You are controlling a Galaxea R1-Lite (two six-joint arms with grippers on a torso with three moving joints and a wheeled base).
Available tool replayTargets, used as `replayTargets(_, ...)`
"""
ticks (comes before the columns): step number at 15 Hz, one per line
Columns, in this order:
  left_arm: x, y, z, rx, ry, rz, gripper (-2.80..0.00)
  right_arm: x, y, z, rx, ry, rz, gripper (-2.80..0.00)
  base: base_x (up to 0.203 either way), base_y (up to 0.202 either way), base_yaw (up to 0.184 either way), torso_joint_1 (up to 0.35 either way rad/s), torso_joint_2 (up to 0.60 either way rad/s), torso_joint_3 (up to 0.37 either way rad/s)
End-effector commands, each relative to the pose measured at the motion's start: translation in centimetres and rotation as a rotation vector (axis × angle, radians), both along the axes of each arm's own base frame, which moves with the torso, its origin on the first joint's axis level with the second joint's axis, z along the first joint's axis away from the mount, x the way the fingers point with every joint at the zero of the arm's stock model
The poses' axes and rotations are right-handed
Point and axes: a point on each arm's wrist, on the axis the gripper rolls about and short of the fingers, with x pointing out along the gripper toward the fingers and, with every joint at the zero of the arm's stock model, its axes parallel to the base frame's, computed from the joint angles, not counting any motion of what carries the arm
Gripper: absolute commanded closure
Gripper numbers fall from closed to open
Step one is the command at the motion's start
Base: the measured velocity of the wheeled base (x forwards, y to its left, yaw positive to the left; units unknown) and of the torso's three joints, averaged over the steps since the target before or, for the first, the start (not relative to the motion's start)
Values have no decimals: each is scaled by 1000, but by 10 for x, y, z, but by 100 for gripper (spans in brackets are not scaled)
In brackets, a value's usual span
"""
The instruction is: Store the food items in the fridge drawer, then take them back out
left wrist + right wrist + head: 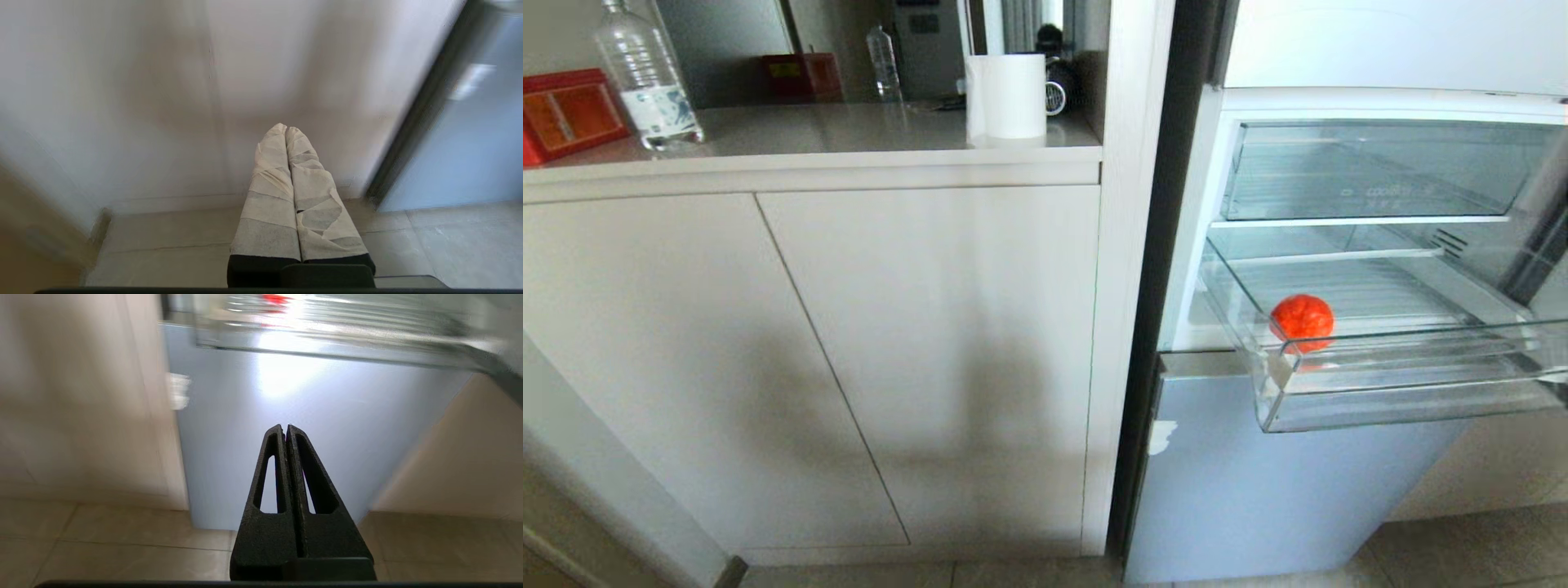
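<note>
A single red-orange food item (1303, 320) lies on the ribbed floor of the fridge drawer (1413, 400), near its front left corner; the drawer is pulled out of the open fridge, below a clear bin with lettering (1372, 175). The right gripper (285, 428) hangs low before the grey lower fridge door (327, 428), its black fingers pressed together and empty. The left gripper (285, 128), its tape-wrapped fingers closed on nothing, points at the white cabinet (163, 102).

On the counter (849, 131): 1 paper roll (1006, 96) far right, 1 water bottle (645, 77) and red box (568, 114) far left.
</note>
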Motion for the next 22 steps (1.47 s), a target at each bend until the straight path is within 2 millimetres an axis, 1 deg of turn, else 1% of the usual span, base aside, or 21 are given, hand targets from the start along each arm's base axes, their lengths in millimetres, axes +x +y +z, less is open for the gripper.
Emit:
replayTargets(1,0,0,0,0,2,1,0,0,0,0,2,-3,-1,0,-2,3,-159,1,2,1)
replayTargets(18,0,0,0,0,2,1,0,0,0,0,4,-7,2,0,0,8,-175,2,3,3)
replayTargets(21,0,0,0,0,2,1,0,0,0,1,-1,1,2,0,-2,5,-111,5,4,0)
replayTargets(22,0,0,0,0,2,1,0,2,0,6,7,17,-6,0,0,0,0,0,0,0)
